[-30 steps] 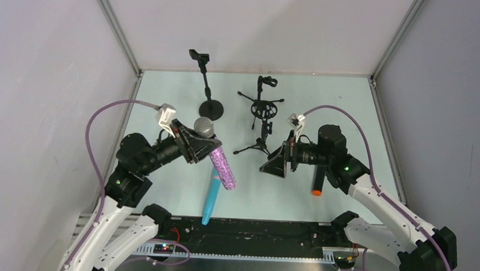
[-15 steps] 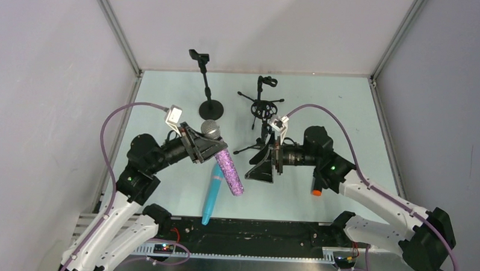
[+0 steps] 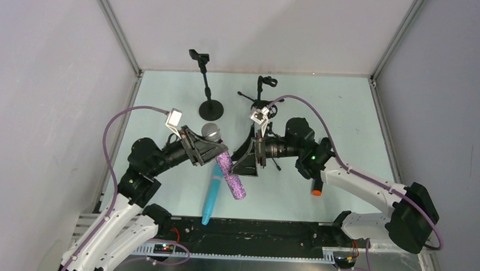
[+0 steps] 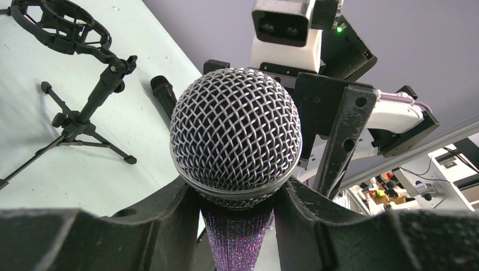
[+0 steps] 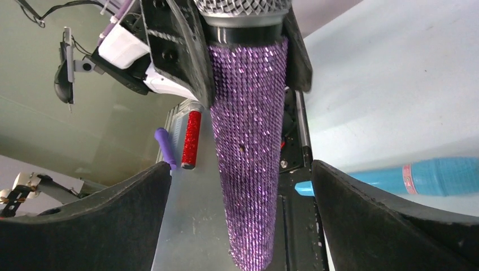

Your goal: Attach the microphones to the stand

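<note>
My left gripper [image 3: 216, 149] [image 4: 237, 226] is shut on the purple glittery microphone [image 3: 231, 178] just under its silver mesh head [image 4: 236, 132], holding it above the table with the handle slanting down toward the near edge. My right gripper [image 3: 244, 166] [image 5: 240, 169] is open, its fingers [image 5: 361, 214] standing wide on either side of the purple handle [image 5: 248, 169] without touching it. The turquoise microphone [image 3: 211, 198] [image 5: 432, 176] lies on the table below. The black microphone with the orange end [image 3: 316, 189] lies under my right arm. A round-base stand [image 3: 206, 89] and a tripod stand [image 3: 264, 91] [image 4: 85, 113] are behind.
Grey enclosure walls close in the table's left, right and back. A black rail [image 3: 252, 229] runs along the near edge. In the right wrist view a red glittery stick [image 5: 191, 138] and a purple one [image 5: 164, 148] lie on a metal ledge past that edge.
My right arm has swung left from the tripod stand until its open fingers straddle the purple handle. My left gripper has carried the purple microphone slightly right.
</note>
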### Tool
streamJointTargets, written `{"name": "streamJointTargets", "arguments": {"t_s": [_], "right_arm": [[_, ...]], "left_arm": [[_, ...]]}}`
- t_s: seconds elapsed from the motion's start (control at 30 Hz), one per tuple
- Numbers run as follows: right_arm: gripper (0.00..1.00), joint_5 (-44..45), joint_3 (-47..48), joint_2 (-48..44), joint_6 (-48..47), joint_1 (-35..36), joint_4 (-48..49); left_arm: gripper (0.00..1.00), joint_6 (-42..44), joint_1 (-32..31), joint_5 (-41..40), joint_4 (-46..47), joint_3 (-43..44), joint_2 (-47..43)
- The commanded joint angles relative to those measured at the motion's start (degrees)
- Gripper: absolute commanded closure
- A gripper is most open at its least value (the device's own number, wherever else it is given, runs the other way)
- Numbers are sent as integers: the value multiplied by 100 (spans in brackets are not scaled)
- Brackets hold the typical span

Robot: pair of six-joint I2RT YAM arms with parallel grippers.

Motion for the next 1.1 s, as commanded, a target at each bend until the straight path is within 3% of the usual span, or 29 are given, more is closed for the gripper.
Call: {"name": "streamJointTargets", "arguments": {"t_s": [0.0, 0.37, 0.57, 0.87, 1.07], "right_arm": [[3, -243, 503, 232, 92, 101, 451], [9, -439, 827, 879, 394, 223, 661], [19, -567, 829, 1077, 583, 263, 868], [47, -712, 823, 1270, 894, 279, 1266], [83, -776, 829, 1335, 959, 286, 1298]], "left_arm": [[96, -201, -54, 70, 428, -78, -105], [96, -245, -67, -45, 433, -261, -252], [96, -244, -63, -97, 433, -281, -286], [96, -230, -62, -80, 431, -267, -221], [95, -209, -62, -110, 433, -283, -213]]}}
